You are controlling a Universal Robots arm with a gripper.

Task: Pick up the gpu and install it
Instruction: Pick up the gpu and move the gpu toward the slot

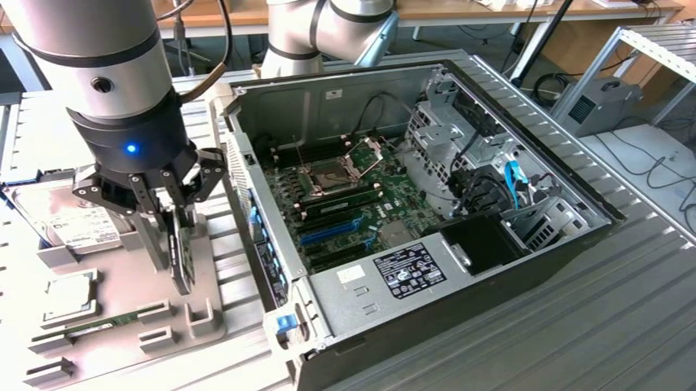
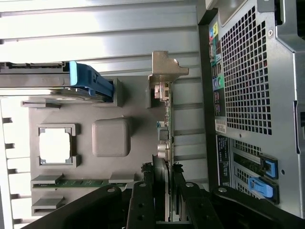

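Exterior view: claw [image 1: 169, 236] clamped on the gpu [image 1: 182, 273], one finger against each flat face. Stands on edge just outside the open computer case [image 1: 435, 204], beside its rear wall, lower end at the grey holder tray [image 1: 207, 314]; cannot tell whether seated or lifted clear. Farther from the case on that tray: hard drive [image 1: 81, 224], CPU [image 1: 68, 297], green memory stick [image 1: 103, 324].

Wrist view: gpu [image 2: 165, 129] seen edge-on, silvery bracket [image 2: 167, 71] at its far end, running alongside the case's [image 2: 248, 71] perforated rear panel, near but apart. Claw [image 2: 163, 176] fingers [image 2: 143, 205] squeezing the card from both sides. CPU [image 2: 55, 144] and memory stick [image 2: 81, 182] lying farther from the case than the card.
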